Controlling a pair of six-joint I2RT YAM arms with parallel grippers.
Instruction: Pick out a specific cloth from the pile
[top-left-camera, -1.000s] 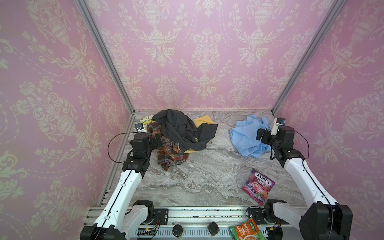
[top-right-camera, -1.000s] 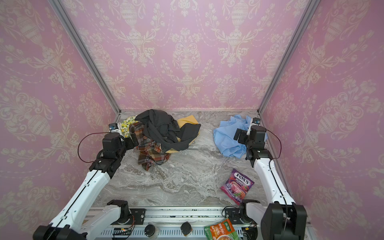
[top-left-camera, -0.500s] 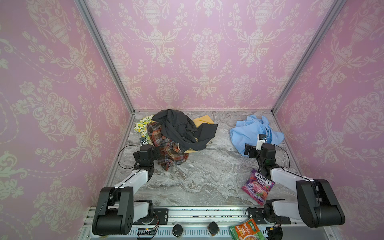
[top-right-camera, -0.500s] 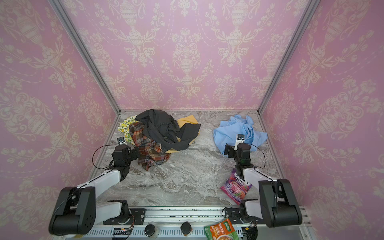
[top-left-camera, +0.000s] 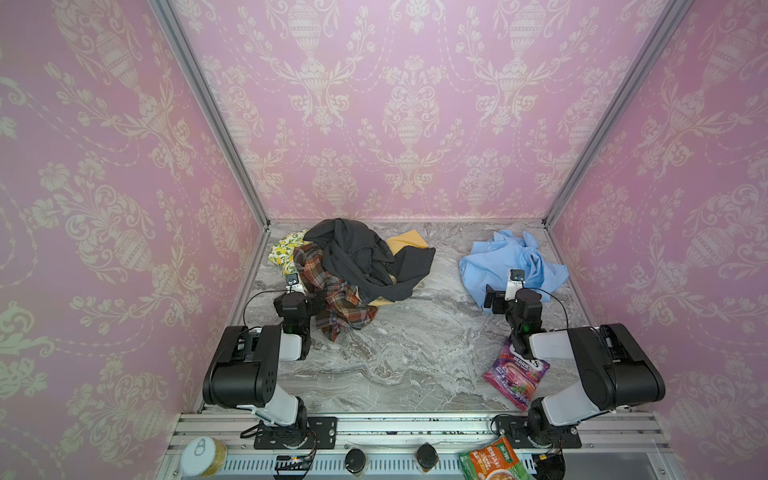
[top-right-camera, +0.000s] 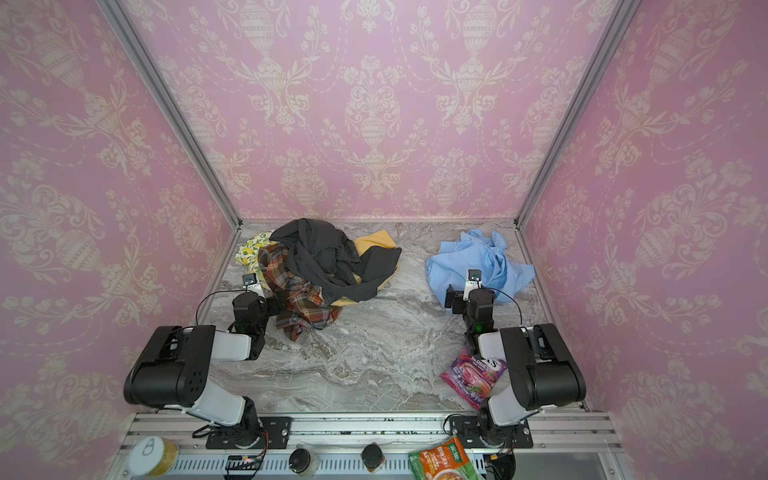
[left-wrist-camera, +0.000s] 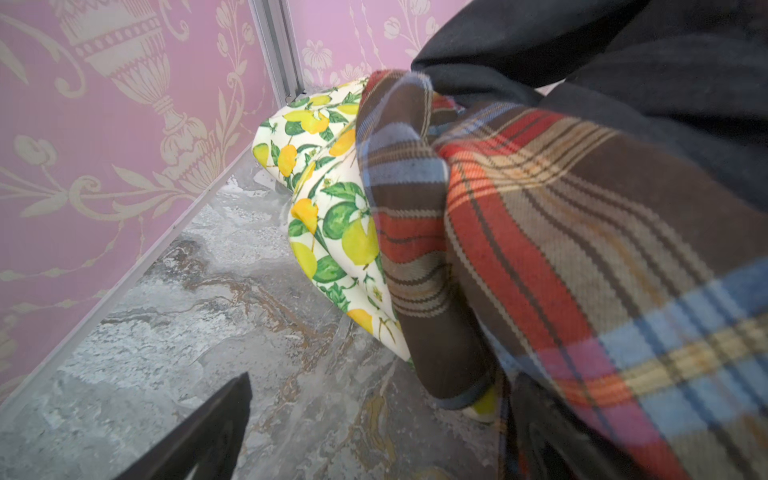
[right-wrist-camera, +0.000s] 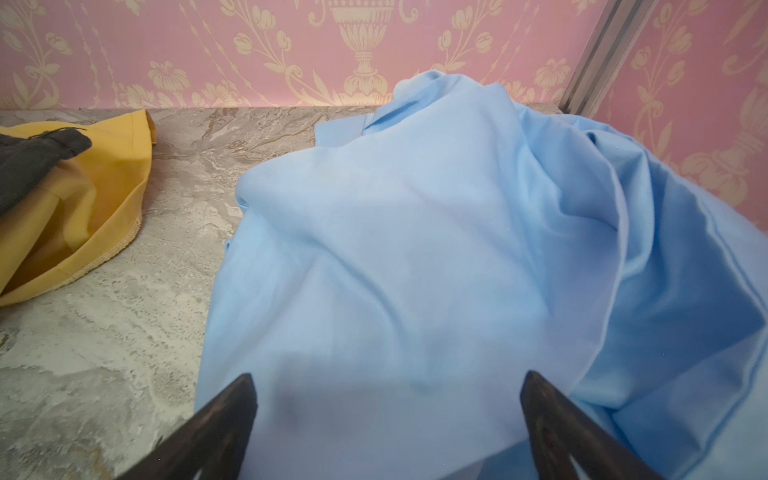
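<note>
The cloth (top-left-camera: 505, 262) (top-right-camera: 473, 262), plain sky-blue, lies crumpled on the marble floor at the back right, apart from the pile. The pile (top-left-camera: 353, 262) (top-right-camera: 322, 266) sits back left: black garment on top, red-brown plaid (left-wrist-camera: 561, 232) in front, lemon print (left-wrist-camera: 332, 216) behind, mustard yellow (right-wrist-camera: 75, 199) at its right. My right gripper (top-left-camera: 492, 297) (top-right-camera: 453, 298) (right-wrist-camera: 388, 386) is open, low at the cloth's near edge, with blue fabric spread between its fingers. My left gripper (top-left-camera: 318, 298) (top-right-camera: 277, 303) (left-wrist-camera: 382, 395) is open beside the plaid, with one finger in front of it.
A purple berries snack bag (top-left-camera: 517, 374) (top-right-camera: 473, 374) lies front right, partly under my right arm. On the front rail stand a tin can (top-left-camera: 203, 457) and a green-orange packet (top-left-camera: 492, 461). Pink walls close in on the left, back and right.
Both arms have folded down low and drawn back toward the front. The right gripper slid left along the blue cloth's near edge. Both stayed open; the cloths have not moved.
</note>
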